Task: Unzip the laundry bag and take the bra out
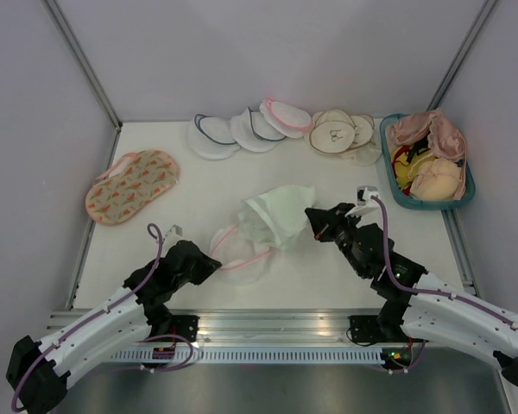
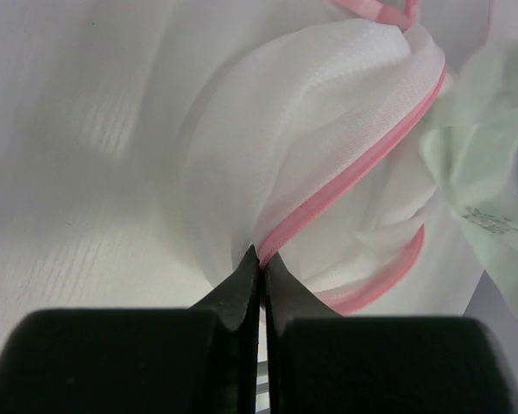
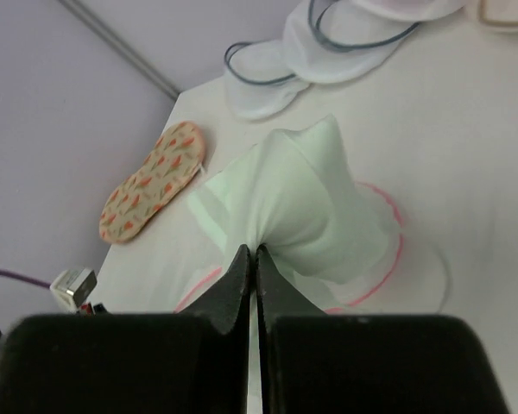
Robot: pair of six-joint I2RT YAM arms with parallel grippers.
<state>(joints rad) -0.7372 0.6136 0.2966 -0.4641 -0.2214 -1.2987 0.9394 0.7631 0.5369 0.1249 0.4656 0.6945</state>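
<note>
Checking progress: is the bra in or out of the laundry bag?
Mostly out: the right pincer holds the bra above the open laundry bag; its lower end is hidden.

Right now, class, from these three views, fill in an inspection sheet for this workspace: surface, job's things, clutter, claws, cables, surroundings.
Surface: white table, no spills seen.
Job's things: laundry bag with pink trim, open, at centre; bra, pale, bunched, raised above it.
Clutter: orange floral bag left; blue-trimmed pouches and round beige pads at the back; teal basket of peach-pink bras right.
Claws: left claw shut on the laundry bag's pink edge; right claw shut on the bra.
Cables: purple cables along both arms, looped at the wrists.
Surroundings: plain pale walls, metal frame posts.
</note>
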